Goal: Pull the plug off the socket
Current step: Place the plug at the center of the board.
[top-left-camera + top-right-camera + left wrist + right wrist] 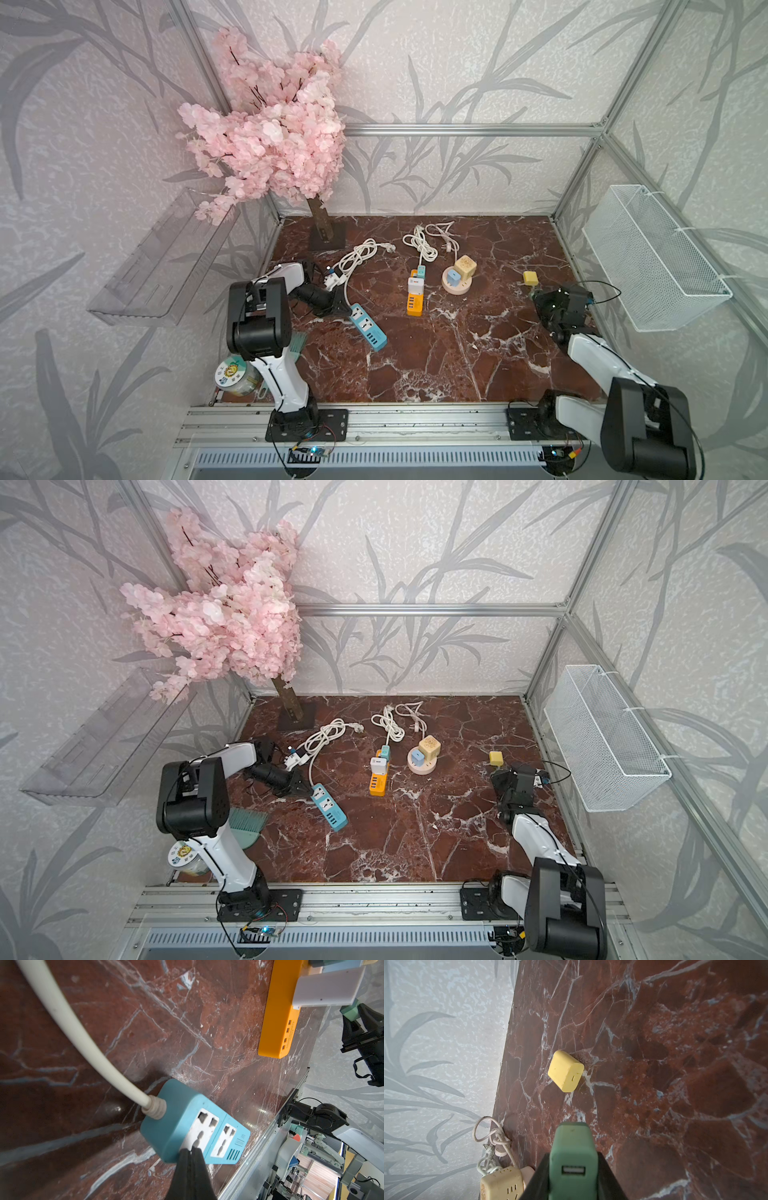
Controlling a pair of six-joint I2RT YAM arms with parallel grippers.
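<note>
I log the right pincer point(573, 1155) clamping a green plug point(572, 1140), with the mesh basket point(648, 257) beside it and a yellow plug point(565, 1071) ahead. The left pincer point(192, 1151) is clenched, tips at the blue strip point(178, 1113).

Surface: red-brown marble tabletop point(436, 365), white-veined.
Left: blue power strip point(368, 327), its white cord point(356, 254) coiled behind.
Middle: orange power strip point(415, 300); round pink socket point(456, 286) near it.
Right: yellow charger plug point(530, 277), alone.
Back: tree base plate point(328, 240); knotted cord bundle point(423, 246).
</note>
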